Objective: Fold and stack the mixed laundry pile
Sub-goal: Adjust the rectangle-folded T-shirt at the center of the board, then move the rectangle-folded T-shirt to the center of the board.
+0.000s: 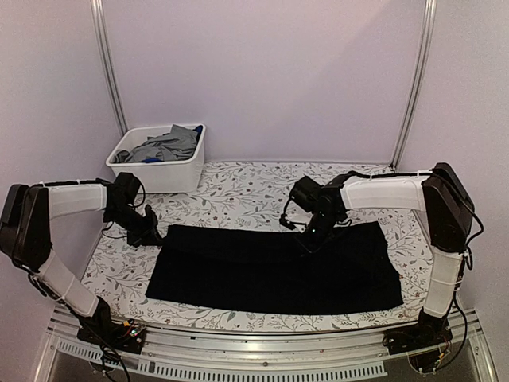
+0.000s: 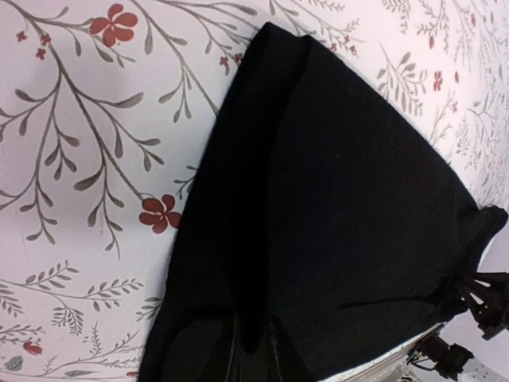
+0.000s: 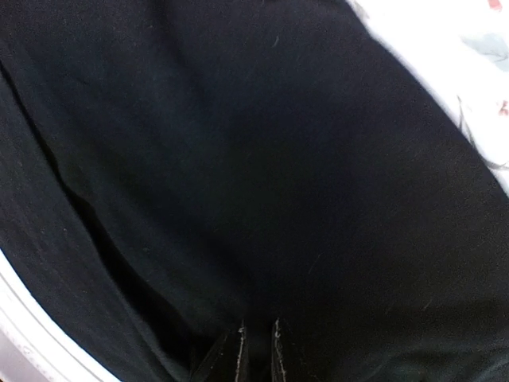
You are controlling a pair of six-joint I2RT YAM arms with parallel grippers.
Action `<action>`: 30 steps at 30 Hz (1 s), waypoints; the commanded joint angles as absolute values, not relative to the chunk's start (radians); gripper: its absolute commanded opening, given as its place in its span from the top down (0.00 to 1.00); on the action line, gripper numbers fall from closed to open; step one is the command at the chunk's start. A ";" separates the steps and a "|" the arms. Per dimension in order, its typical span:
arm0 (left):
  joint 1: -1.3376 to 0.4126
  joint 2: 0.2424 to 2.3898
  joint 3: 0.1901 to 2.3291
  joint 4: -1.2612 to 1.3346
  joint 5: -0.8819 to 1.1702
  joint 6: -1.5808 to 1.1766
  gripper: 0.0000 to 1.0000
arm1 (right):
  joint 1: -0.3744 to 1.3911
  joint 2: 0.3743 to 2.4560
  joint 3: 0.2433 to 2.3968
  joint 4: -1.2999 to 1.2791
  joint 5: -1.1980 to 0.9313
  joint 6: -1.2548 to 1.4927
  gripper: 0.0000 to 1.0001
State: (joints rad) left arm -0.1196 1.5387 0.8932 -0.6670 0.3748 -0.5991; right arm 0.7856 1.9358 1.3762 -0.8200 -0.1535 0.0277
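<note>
Fold-in-progress on the black T-shirt [image 1: 270,270]. It's lying flat on the bench [image 1: 238,187] as a wide rectangle, long side running left to right, right in front of my bases. The rest of the pile, a grey shirt [image 1: 171,145] and a bit of a blue garment [image 1: 151,160], is sitting in the white bin [image 1: 187,171] at the far left corner.

My left end effector [image 1: 149,233] is down at the shirt's far left corner, pressed together, and from the wrist view it looks like it's pinching a ridge of the black fabric. My right end effector [image 1: 312,239] is over the cloth, in from the far edge, past the middle toward the right. Its fingertips [image 3: 280,350] are nearly together with a thin gap, and I honestly can't tell if any cloth is in there.

My take on doing this well:
- Make sure the right side really has the edge before lifting, otherwise only the left corner comes up and the fold goes diagonal.
- Grab all the layers, not just the top one.
- Lift both sides together, low, and bring the far edge toward me evenly.
- The right grip isn't at the corner, so the right end may sag or drag. Worth watching.
</note>
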 commanded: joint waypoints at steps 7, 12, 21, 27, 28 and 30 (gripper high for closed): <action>-0.158 1.468 0.960 -0.615 0.401 -0.495 0.48 | 0.706 1.803 1.318 -0.834 -0.319 0.155 0.49; -0.285 1.576 1.081 -0.563 0.381 -0.439 0.47 | 0.559 1.664 1.187 -0.815 -0.335 0.293 0.49; -0.453 1.862 1.252 -0.518 0.343 -0.395 0.54 | 0.363 1.649 1.054 -0.798 -0.282 0.385 0.49; -0.449 1.926 1.228 -0.534 0.275 -0.415 0.61 | 0.351 1.745 1.044 -0.727 -0.283 0.389 0.49; -0.443 1.925 1.215 -0.536 0.259 -0.423 0.62 | 0.349 1.771 1.053 -0.716 -0.273 0.383 0.49; -0.425 1.928 1.182 -0.538 0.238 -0.441 0.63 | 0.339 1.813 1.090 -0.693 -0.270 0.369 0.49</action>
State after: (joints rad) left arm -0.4507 1.9278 1.2224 -0.5285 0.3042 -0.4206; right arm 0.3519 1.7432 1.0458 -0.7570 -0.2893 0.3744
